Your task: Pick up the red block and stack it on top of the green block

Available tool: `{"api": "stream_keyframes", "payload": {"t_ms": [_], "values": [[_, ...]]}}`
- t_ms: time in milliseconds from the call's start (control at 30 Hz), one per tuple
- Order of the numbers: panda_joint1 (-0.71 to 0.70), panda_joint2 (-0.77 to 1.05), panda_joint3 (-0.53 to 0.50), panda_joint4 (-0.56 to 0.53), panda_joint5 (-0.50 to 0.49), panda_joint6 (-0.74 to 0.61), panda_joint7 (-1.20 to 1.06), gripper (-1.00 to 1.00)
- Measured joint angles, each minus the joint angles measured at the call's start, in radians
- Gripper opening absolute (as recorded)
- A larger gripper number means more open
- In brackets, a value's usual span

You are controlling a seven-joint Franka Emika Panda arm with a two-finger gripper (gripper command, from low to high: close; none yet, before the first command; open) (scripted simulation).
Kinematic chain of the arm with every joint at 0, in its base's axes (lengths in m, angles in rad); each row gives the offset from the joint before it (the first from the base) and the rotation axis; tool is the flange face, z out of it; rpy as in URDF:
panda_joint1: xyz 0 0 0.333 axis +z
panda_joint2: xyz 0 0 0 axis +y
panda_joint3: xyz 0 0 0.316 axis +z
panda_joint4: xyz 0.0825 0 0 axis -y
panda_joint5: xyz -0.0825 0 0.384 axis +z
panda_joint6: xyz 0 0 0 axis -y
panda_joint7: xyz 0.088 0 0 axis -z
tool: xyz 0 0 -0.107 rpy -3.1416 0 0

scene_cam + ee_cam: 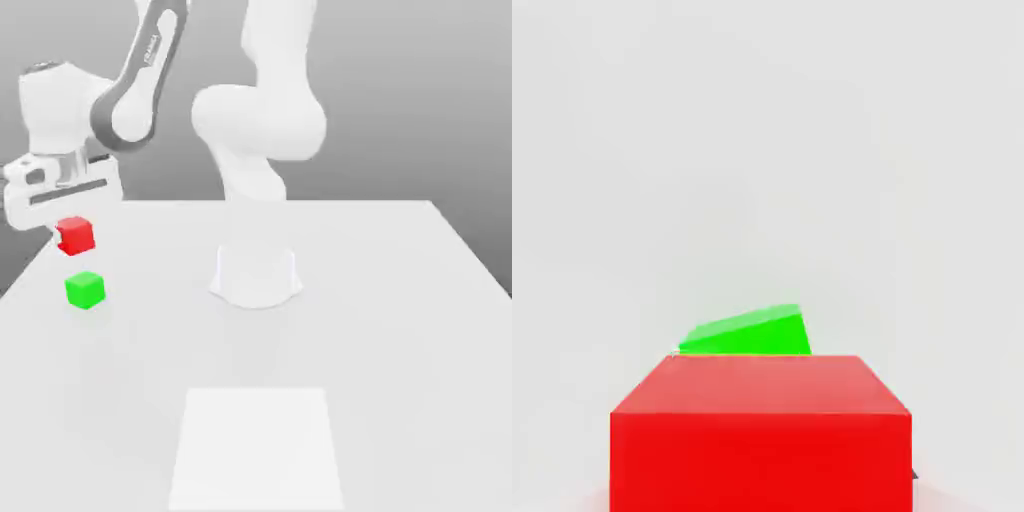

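Note:
The red block [76, 235] hangs in the air at the exterior view's left, held under the white hand of my gripper [72, 232], which is shut on it. Below it the green block [85, 289] rests on the white table, with a small gap between the two cubes. In the hand view the red block [760, 432] sits close in front of the camera and the green block [750, 333] shows partly beyond it.
The arm's white base [256, 275] stands at the middle of the table [400, 320]. A paler white square patch [256, 448] lies on the tabletop toward the near edge.

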Motion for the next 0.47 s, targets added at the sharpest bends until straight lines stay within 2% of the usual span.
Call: {"api": "stream_keyframes", "payload": {"t_ms": [133, 200, 267, 300, 467], "values": [[0.113, 0.128, -0.090, -0.007, 0.119, 0.127, -0.083, -1.00], [0.219, 0.205, -0.157, -0.014, 0.267, 0.195, -0.185, -1.00], [0.218, 0.205, -0.156, -0.014, 0.267, 0.193, -0.185, -1.00], [0.218, 0.205, -0.156, -0.014, 0.267, 0.192, -0.185, 1.00], [0.218, 0.205, -0.156, -0.014, 0.267, 0.192, -0.185, 1.00]]}}
